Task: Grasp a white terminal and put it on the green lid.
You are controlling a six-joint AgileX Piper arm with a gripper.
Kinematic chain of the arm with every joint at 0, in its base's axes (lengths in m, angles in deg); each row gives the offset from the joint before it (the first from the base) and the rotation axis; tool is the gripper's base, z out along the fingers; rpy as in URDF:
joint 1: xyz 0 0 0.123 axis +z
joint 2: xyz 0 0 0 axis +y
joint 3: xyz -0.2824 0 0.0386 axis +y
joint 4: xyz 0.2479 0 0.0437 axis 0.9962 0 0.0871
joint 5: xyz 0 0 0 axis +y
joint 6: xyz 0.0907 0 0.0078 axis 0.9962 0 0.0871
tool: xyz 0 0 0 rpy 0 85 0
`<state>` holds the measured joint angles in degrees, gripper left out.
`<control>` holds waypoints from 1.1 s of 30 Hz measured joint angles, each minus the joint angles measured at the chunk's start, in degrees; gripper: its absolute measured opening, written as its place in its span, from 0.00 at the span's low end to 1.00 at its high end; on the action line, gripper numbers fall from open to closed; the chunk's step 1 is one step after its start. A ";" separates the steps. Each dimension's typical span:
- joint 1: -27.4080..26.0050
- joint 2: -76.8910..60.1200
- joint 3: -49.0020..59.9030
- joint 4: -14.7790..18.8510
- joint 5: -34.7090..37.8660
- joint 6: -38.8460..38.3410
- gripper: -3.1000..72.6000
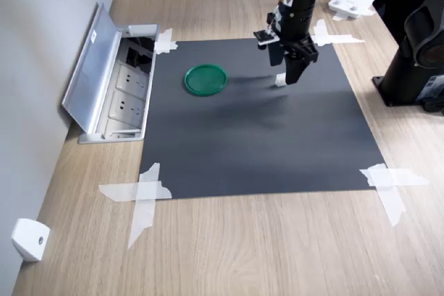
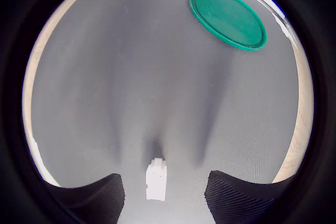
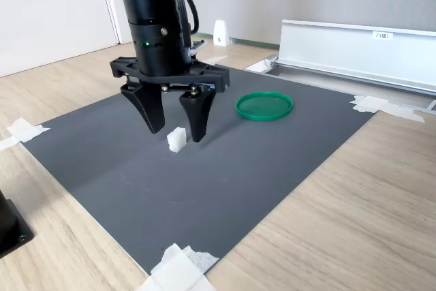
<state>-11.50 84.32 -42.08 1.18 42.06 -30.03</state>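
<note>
The white terminal (image 1: 279,81) (image 2: 156,179) (image 3: 176,139) is a tiny blocky piece standing on the dark grey mat (image 1: 257,143). My gripper (image 1: 286,74) (image 2: 164,205) (image 3: 177,134) is open and low over it. One black finger (image 3: 153,114) stands on each side of the terminal, with a gap to it. The green lid (image 1: 205,79) (image 2: 227,18) (image 3: 264,105) lies flat on the mat with nothing on it. In the first exterior view it is to the gripper's left; in the second exterior view it is to the right and farther back.
An open socket box with a raised metal lid (image 1: 104,81) (image 3: 354,46) borders the mat. White tape (image 1: 142,192) holds the mat's corners. A white wedge piece (image 1: 29,239) sits at the near left of the first exterior view, a black stand base (image 1: 416,67) at the right.
</note>
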 joint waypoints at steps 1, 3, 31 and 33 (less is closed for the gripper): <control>0.00 0.39 0.00 0.00 -0.27 0.00 0.89; 0.00 1.08 0.00 0.00 -0.69 0.00 0.88; 0.00 2.69 -0.44 1.93 -1.14 -2.58 0.18; 0.00 2.69 -1.61 1.93 -0.19 -2.58 0.18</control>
<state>-11.50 87.02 -43.70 3.11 41.88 -32.61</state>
